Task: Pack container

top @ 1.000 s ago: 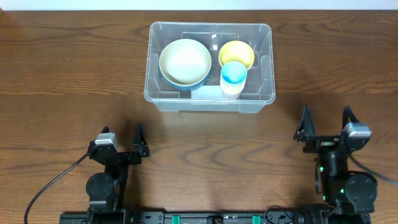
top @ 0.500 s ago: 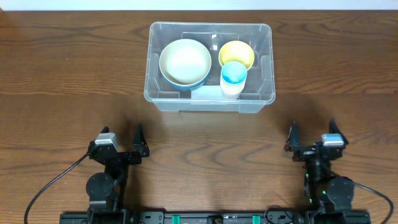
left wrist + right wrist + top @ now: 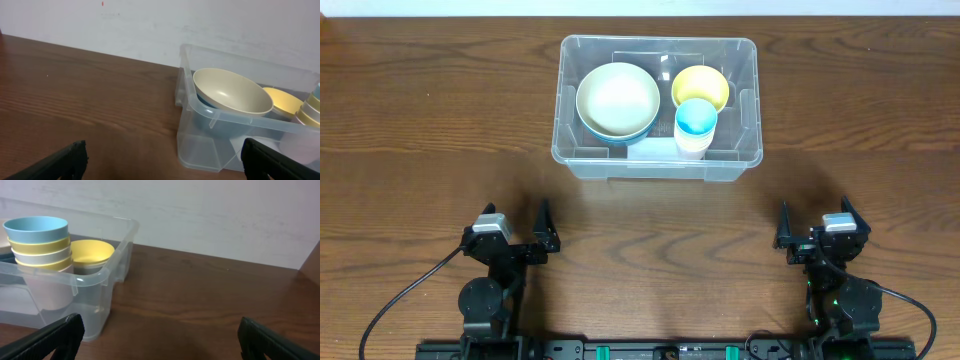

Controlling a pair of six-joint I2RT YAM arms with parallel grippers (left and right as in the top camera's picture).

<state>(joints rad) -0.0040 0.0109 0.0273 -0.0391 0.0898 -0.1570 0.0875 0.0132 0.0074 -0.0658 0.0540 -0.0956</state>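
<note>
Look, the left gripper [image 3: 513, 222] and right gripper [image 3: 815, 220] hang released and empty at the table's [image 3: 420, 150] near edge (bowls [image 3: 618, 98] sit inside the container [image 3: 658, 168]), so I'd steer clear of its rim.

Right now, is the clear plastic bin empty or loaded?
Loaded: the clear plastic bin holds a cream bowl, a yellow bowl and a blue-topped cup stack.

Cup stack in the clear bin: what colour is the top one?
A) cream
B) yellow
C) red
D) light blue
D: the top cup in the container is light blue in the right wrist view, and the yellow and cream cups are nested under it.
</note>
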